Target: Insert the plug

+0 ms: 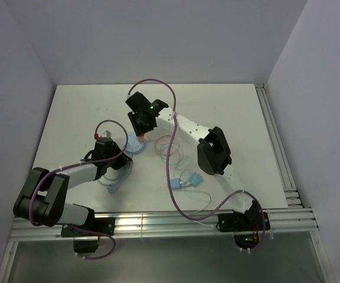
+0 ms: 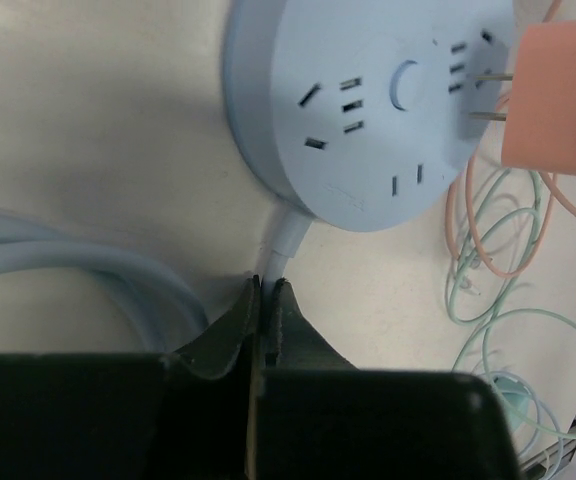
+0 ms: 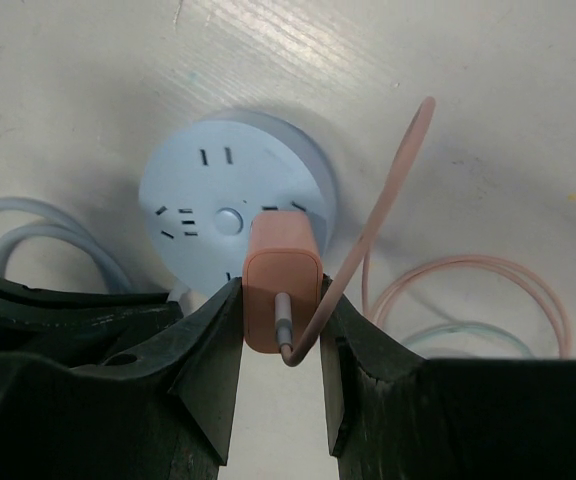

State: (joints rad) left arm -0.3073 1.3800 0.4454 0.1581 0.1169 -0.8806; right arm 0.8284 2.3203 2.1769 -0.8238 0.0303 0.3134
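A round pale-blue power strip (image 2: 368, 100) lies flat on the white table; it also shows in the top view (image 1: 136, 144) and the right wrist view (image 3: 230, 205). My left gripper (image 2: 265, 290) is shut on the strip's pale-blue cord (image 2: 280, 240) just in front of the strip. My right gripper (image 3: 281, 310) is shut on an orange plug (image 3: 280, 285) with an orange cable (image 3: 388, 190). The plug (image 2: 558, 95) hovers over the strip's edge, its two prongs (image 2: 488, 95) bare and pointing at a socket.
Loops of orange and green cable (image 2: 498, 250) lie on the table right of the strip. More pale-blue cord (image 2: 78, 265) curls to its left. A pale-blue plug and charger (image 1: 188, 178) rest in the table's middle. Walls close in the table on three sides.
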